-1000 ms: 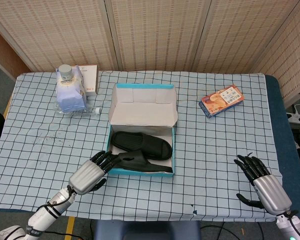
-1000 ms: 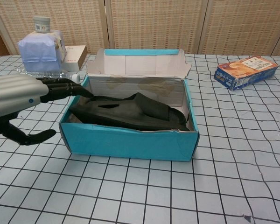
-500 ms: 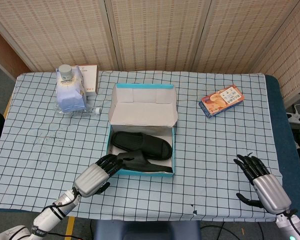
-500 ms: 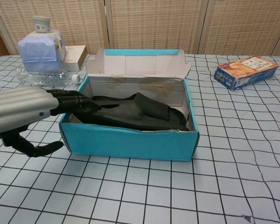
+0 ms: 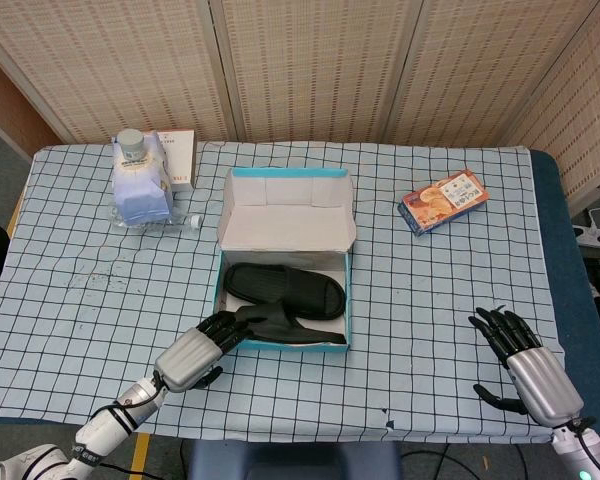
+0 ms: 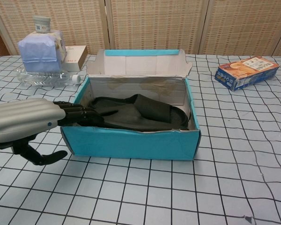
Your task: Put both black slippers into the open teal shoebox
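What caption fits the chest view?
Left hand reaches over the teal shoebox wall, fingers on a black slipper inside.

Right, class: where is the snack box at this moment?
In the head view the snack box lies on the right side of the table, to the right of the teal shoebox and well beyond the right hand.

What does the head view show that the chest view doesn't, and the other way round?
Only the head view shows the right hand, open above the tablecloth at the near right, and both black slippers as separate shapes inside the teal shoebox.

Only the chest view shows the shoebox's front wall face-on, with the left hand's fingers reaching over the box's left corner onto a slipper.

Both show the left hand, the shoebox, the orange-and-blue snack box, the wrapped bottle and the checked tablecloth.
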Action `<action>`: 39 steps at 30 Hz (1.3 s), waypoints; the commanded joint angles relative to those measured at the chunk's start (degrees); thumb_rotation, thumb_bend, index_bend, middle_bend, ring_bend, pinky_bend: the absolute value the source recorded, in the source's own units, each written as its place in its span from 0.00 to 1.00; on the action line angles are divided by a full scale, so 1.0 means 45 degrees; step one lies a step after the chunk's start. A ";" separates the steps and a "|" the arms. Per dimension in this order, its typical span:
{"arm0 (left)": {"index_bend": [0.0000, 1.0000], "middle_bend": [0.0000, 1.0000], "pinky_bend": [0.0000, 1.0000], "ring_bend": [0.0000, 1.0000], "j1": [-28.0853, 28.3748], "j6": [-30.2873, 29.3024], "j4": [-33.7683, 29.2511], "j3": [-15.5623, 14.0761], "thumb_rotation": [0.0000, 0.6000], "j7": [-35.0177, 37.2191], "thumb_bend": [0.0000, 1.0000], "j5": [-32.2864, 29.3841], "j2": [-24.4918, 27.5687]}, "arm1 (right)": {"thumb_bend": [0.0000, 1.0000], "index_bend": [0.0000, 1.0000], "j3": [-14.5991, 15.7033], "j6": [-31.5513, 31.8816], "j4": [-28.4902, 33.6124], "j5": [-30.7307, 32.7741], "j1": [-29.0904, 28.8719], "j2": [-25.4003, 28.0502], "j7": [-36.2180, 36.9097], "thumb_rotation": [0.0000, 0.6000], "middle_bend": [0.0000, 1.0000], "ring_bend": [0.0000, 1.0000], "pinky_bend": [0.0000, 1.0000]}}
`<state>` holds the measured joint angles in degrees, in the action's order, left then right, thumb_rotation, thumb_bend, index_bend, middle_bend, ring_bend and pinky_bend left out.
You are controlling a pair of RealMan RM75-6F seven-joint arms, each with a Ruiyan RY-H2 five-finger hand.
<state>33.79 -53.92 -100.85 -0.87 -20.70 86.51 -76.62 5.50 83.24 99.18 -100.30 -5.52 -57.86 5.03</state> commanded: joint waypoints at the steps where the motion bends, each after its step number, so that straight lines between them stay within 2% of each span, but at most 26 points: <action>1: 0.06 0.08 0.11 0.07 0.0139 0.0261 0.0158 -0.0010 1.00 0.0369 0.45 -0.0206 -0.0040 | 0.14 0.00 -0.0007 -0.0005 -0.0005 0.0006 -0.0002 -0.0011 -0.0021 0.96 0.00 0.00 0.00; 8: 0.06 0.09 0.11 0.08 0.0380 0.0862 0.0535 -0.0128 1.00 0.1311 0.45 -0.0525 -0.0075 | 0.14 0.00 -0.0029 -0.0080 0.0017 0.0087 -0.0014 -0.0049 -0.0127 0.96 0.00 0.00 0.00; 16: 0.06 0.09 0.11 0.09 0.0439 0.0844 0.1053 -0.0262 1.00 0.1428 0.45 -0.0446 -0.0324 | 0.14 0.00 -0.0043 -0.0182 0.0059 0.0178 -0.0028 -0.0094 -0.0270 0.96 0.00 0.00 0.00; 29: 0.06 0.10 0.12 0.07 0.0018 -0.1288 0.0141 -0.0156 1.00 0.1178 0.45 0.1099 0.0172 | 0.14 0.00 -0.0002 -0.0101 0.0093 0.0073 0.0012 -0.0079 -0.0286 0.96 0.00 0.00 0.00; 33: 0.06 0.09 0.12 0.07 -0.0014 -0.1485 -0.0139 -0.0184 1.00 0.1358 0.45 0.1326 0.0300 | 0.14 0.00 0.0006 -0.0073 0.0087 0.0044 0.0018 -0.0062 -0.0245 0.96 0.00 0.00 0.00; 39: 0.04 0.05 0.12 0.01 -0.0154 -0.1962 -0.0135 -0.0273 1.00 0.1256 0.46 0.1837 0.0291 | 0.14 0.00 0.0015 -0.0052 0.0071 0.0019 0.0025 -0.0049 -0.0222 0.96 0.00 0.00 0.00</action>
<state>33.47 -61.54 -101.56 -1.99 -14.57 93.75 -75.26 5.56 83.00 99.51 -100.21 -5.41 -58.08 4.03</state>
